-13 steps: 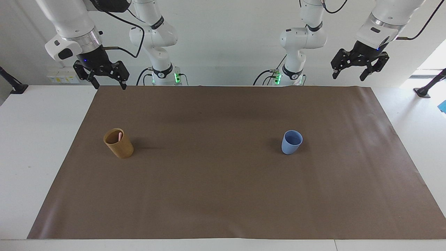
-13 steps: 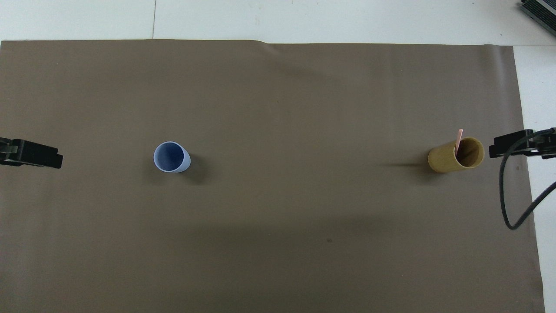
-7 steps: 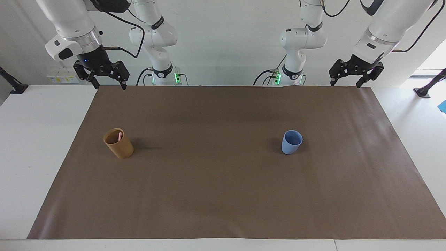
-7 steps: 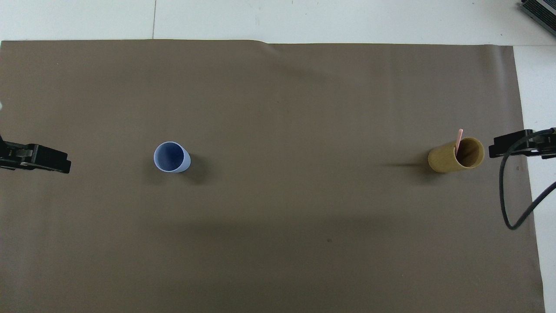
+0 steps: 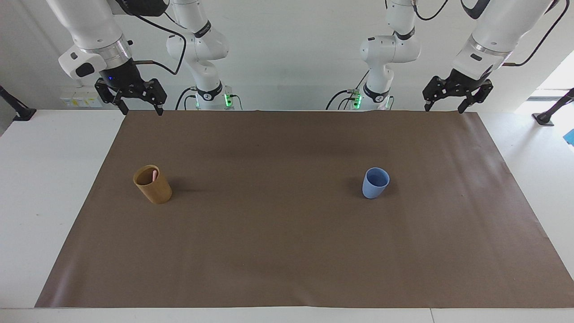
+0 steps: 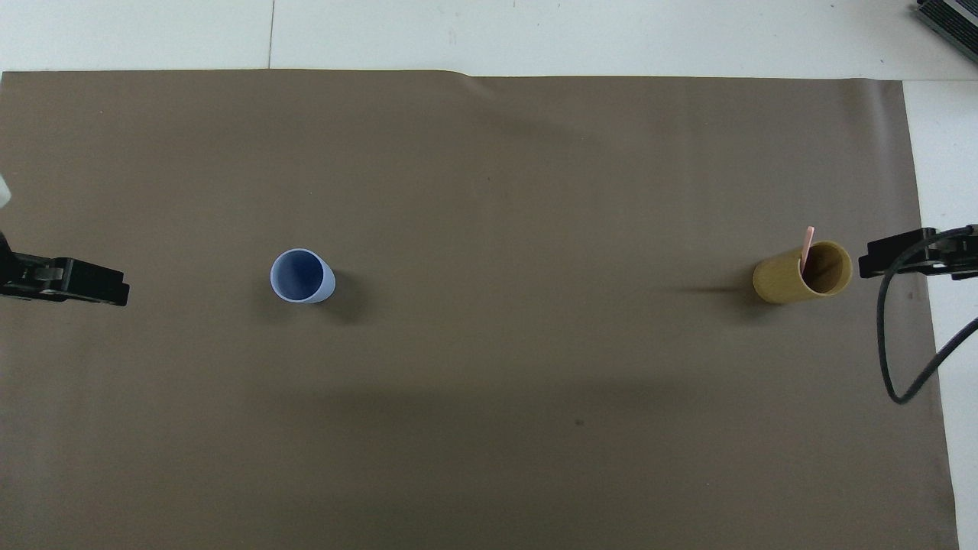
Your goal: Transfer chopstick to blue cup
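A pale pink chopstick (image 5: 154, 175) (image 6: 807, 243) stands in a tan-brown cup (image 5: 153, 185) (image 6: 801, 273) toward the right arm's end of the brown mat, its tip poking above the rim. The light-blue cup (image 5: 375, 182) (image 6: 302, 276) stands upright and empty toward the left arm's end. My right gripper (image 5: 141, 111) hangs open in the air over the mat's side edge by the tan cup's end, holding nothing. My left gripper (image 5: 443, 107) hangs open over the mat's side edge at the blue cup's end, also holding nothing. Neither gripper touches a cup.
A brown mat (image 5: 287, 251) covers most of the white table (image 5: 40, 179). A black cable (image 6: 894, 344) loops down from the right arm over the mat's edge. A dark object (image 6: 951, 17) lies at the table's corner farthest from the robots.
The left arm has swung and its gripper has sunk lower over the mat's side edge, creeping a little toward the blue cup. The right arm, cups and chopstick have not moved.
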